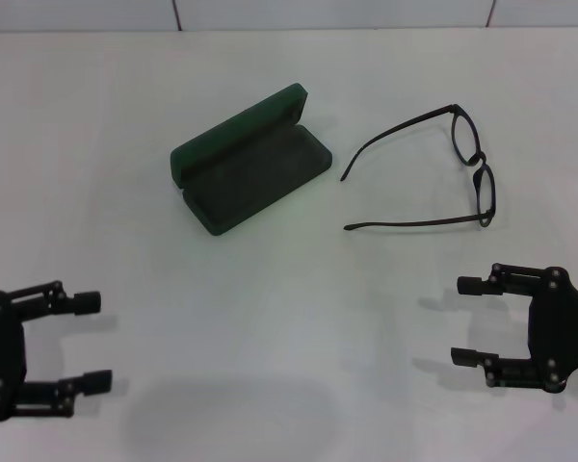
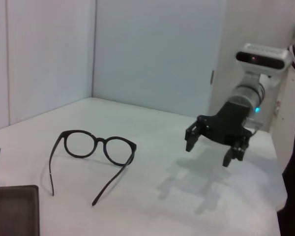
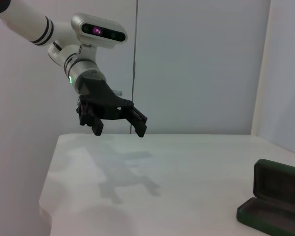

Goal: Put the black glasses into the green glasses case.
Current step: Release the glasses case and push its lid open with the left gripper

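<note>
The black glasses [image 1: 443,173] lie unfolded on the white tabletop [image 1: 289,327], temple arms pointing toward the green glasses case [image 1: 250,164], which sits open just beside them at their 9 o'clock. From the right gripper [image 1: 467,320], the glasses are at about 12 o'clock, apart from its fingers [image 1: 470,285], which are spread wide and hold nothing. The left gripper [image 1: 94,342] hovers at the tabletop's 8 o'clock, fingers likewise wide open and empty.
</note>
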Tool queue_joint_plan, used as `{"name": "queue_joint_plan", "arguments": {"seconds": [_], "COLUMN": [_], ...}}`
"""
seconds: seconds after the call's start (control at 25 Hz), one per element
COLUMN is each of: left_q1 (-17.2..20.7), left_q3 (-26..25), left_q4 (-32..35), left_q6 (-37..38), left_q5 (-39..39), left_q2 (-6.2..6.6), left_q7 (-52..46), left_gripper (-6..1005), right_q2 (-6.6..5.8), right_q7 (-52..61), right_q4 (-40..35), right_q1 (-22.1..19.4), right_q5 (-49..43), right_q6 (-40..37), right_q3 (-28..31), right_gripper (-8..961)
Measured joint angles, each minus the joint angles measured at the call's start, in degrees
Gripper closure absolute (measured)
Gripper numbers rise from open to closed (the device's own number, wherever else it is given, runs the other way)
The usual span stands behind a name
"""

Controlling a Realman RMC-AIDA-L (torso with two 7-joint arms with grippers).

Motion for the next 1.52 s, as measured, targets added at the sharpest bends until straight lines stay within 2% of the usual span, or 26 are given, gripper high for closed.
{"name": "queue_joint_plan", "arguments": {"seconds": [0.16,0.24,0.36,0.48,0.6,0.8,0.96,1.08,1.2,1.28,1.32,1.52], "left_q1": [-1.82,-3.69,-6.83,-9.52,-11.8,-16.49,-21.84,-25.46,-27.99,-28.88,-31.96,-37.42], "left_q3": [-2.95,-5.2,-6.39,-6.38,-6.15,-5.93,-5.63,-2.95,3.01,4.3,6.58,7.81], "left_q4": [-0.11,-0.69,-2.37,-3.21,-0.89,4.89,9.26,11.92,13.15,13.05,11.73,8.54], "left_q6": [-0.21,-0.45,-1.78,-4.29,-6.52,-11.31,-17.51,-20.95,-23.9,-24.64,-26.18,-28.54], "left_q5": [-0.41,-0.12,0.3,0.32,1.15,7.6,17.19,23.78,26.98,27.68,29.43,31.08], "left_q2": [-0.92,-1.66,-1.91,-1.89,-2.47,-3.47,-4.51,-5.1,-4.95,-4.81,-4.59,-4.73], "left_q7": [-10.59,-18.09,-28.24,-34.47,-37.0,-42.34,-47.85,-49.78,-52.12,-52.54,-53.22,-53.25], "left_gripper": [147,148,149,150,152,153,154,155,156,156,156,160], "right_q2": [0.01,0.1,0.24,0.27,0.27,0.27,0.47,0.66,0.82,1.03,1.11,1.31], "right_q7": [0.13,0.19,0.23,0.3,0.35,0.51,0.53,0.65,1.47,1.76,1.77,1.78], "right_q4": [0.03,0.06,0.08,0.08,0.09,0.09,0.09,0.09,0.08,0.1,0.08,0.2], "right_q1": [0.01,0.0,0.05,0.08,0.14,0.18,0.2,0.85,2.29,2.99,3.07,2.97], "right_q5": [0.0,0.0,0.0,0.0,-0.01,-0.06,-0.1,-0.14,-0.18,-0.19,-0.18,-0.48], "right_q6": [0.0,0.0,-0.01,-0.21,-0.36,-0.43,-0.45,-0.42,0.04,0.41,0.5,0.75], "right_q3": [0.0,0.0,-0.03,-0.02,-0.18,-0.37,-0.49,-0.74,-1.8,-2.6,-2.75,-2.89], "right_gripper": [250,250,250,250,250,250,250,251,251,251,251,251]}}
